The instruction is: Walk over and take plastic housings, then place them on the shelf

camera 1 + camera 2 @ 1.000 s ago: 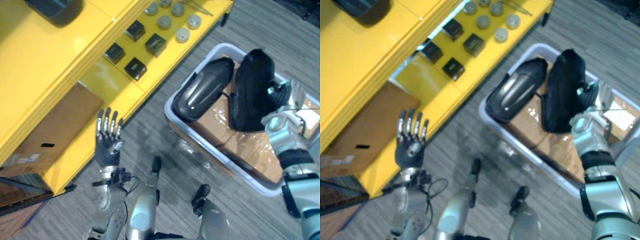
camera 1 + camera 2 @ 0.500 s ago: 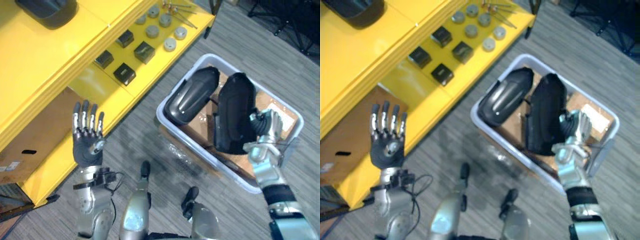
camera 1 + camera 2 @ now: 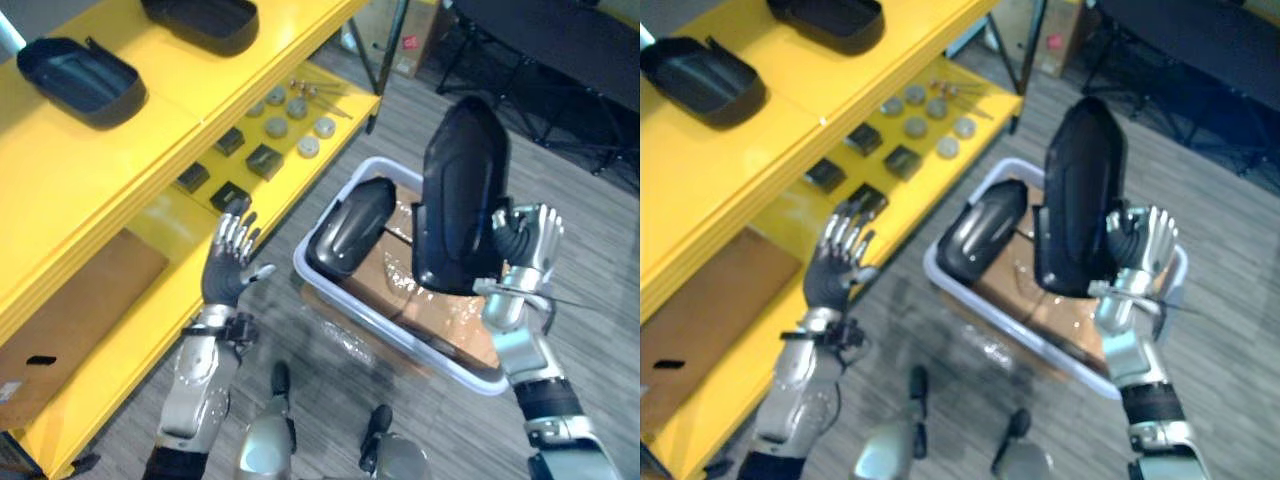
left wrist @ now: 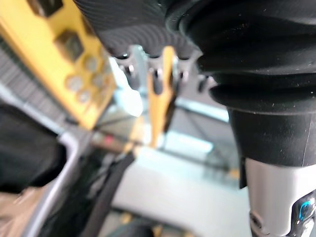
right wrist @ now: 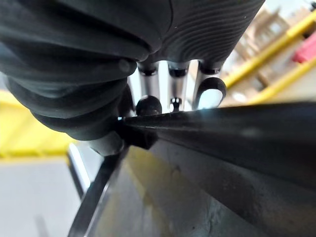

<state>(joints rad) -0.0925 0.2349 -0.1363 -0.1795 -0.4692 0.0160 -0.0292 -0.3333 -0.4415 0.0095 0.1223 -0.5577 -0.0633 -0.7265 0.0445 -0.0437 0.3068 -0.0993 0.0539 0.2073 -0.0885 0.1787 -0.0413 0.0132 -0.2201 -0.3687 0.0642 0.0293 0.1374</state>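
My right hand [image 3: 522,252] pinches the edge of a long black plastic housing [image 3: 460,190] between thumb and fingers and holds it upright above a white bin [image 3: 395,338]. In the right wrist view the housing's rim [image 5: 222,123] runs between my thumb and fingers. A second glossy black housing [image 3: 348,226] lies in the bin on brown wrapped packages. My left hand [image 3: 230,270] is raised beside the yellow shelf [image 3: 120,170], fingers straight and holding nothing. Two more black housings [image 3: 82,76] [image 3: 205,18] rest on the shelf's top level.
The shelf's lower level carries small black boxes [image 3: 262,160] and grey discs [image 3: 295,108]. A brown carton [image 3: 70,320] sits on the same level. Dark folding cot legs [image 3: 560,120] stand behind the bin. Grey carpet lies between shelf and bin.
My right hand has lifted the housing up out of the bin. The camera has tilted up, so more of the shelf top shows. My left hand has moved towards the shelf's lower level.
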